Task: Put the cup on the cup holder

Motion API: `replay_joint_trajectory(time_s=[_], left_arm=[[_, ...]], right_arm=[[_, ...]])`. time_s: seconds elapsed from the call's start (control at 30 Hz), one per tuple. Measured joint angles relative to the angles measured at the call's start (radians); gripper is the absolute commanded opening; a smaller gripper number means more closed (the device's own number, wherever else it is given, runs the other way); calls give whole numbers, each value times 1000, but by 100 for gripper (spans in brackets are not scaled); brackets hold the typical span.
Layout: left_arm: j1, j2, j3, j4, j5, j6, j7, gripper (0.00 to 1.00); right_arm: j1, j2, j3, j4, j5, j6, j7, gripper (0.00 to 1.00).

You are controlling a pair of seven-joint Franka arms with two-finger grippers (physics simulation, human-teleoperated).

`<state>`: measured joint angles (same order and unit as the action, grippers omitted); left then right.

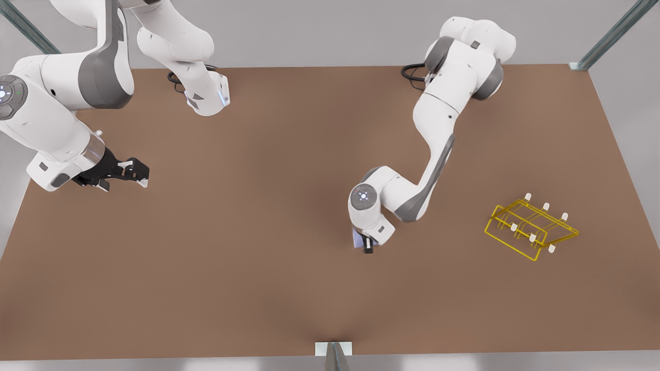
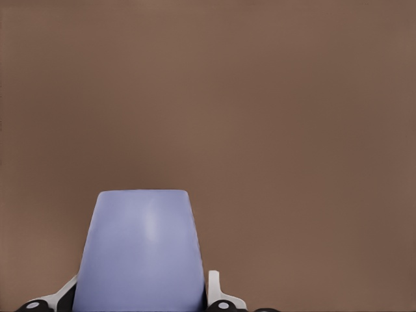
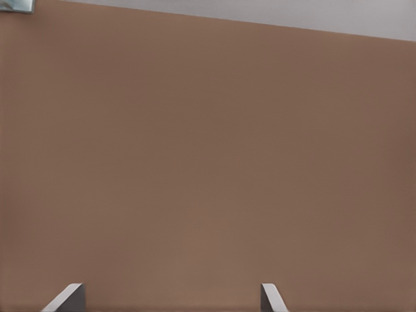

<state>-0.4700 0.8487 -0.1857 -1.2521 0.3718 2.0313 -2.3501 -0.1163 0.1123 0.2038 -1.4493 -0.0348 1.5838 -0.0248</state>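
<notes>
I see bare desk (image 1: 268,288) between my left hand (image 1: 367,246) and the cup holder (image 1: 531,229); nothing blocks it. Right hand (image 1: 138,174) well apart.

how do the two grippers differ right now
The left gripper points down at the table's middle with the cup between its fingers; the right gripper holds nothing.
The left gripper's fingers sit against the cup's sides; the right gripper's fingers stand wide apart.
The left is nearer the cup holder; the right waits at the front view's left.
Both are two-finger grippers on white arms.
</notes>
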Motion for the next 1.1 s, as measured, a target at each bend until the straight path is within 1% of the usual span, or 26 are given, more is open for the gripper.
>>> replay_joint_trajectory(time_s=[0.1, 0.23, 0.3, 0.4, 0.53, 0.63, 0.7, 0.87, 1.1], left_arm=[[0, -16, 1, 1, 143, -130, -2, 77], [11, -17, 6, -3, 387, -330, -12, 77], [9, -13, 57, -11, 494, -421, -21, 77], [14, -13, 104, -14, 630, -538, -33, 77], [16, -8, 136, -36, 796, -658, -47, 77], [24, -6, 188, -93, 889, -711, -60, 77], [51, -1, 201, -135, 947, -734, -72, 77], [99, 21, 207, -197, 1046, -767, -110, 77], [130, 47, 211, -254, 1103, -783, -174, 77]], right_arm=[[-1, 1, 0, -1, -1, 1, -2, 100], [-1, 2, -1, -3, -1, 2, -5, 100], [0, 2, 0, -5, -1, 2, -6, 100], [0, 1, 1, -6, -1, 1, -8, 100], [0, 1, 0, -6, -7, 1, -9, 100], [-9, 0, -1, -3, -12, 0, -10, 100], [-17, 1, -3, -3, -13, 5, -11, 100], [-39, 13, -11, -7, -12, 13, -12, 100], [-39, 17, -11, -9, -13, 14, -13, 100]])
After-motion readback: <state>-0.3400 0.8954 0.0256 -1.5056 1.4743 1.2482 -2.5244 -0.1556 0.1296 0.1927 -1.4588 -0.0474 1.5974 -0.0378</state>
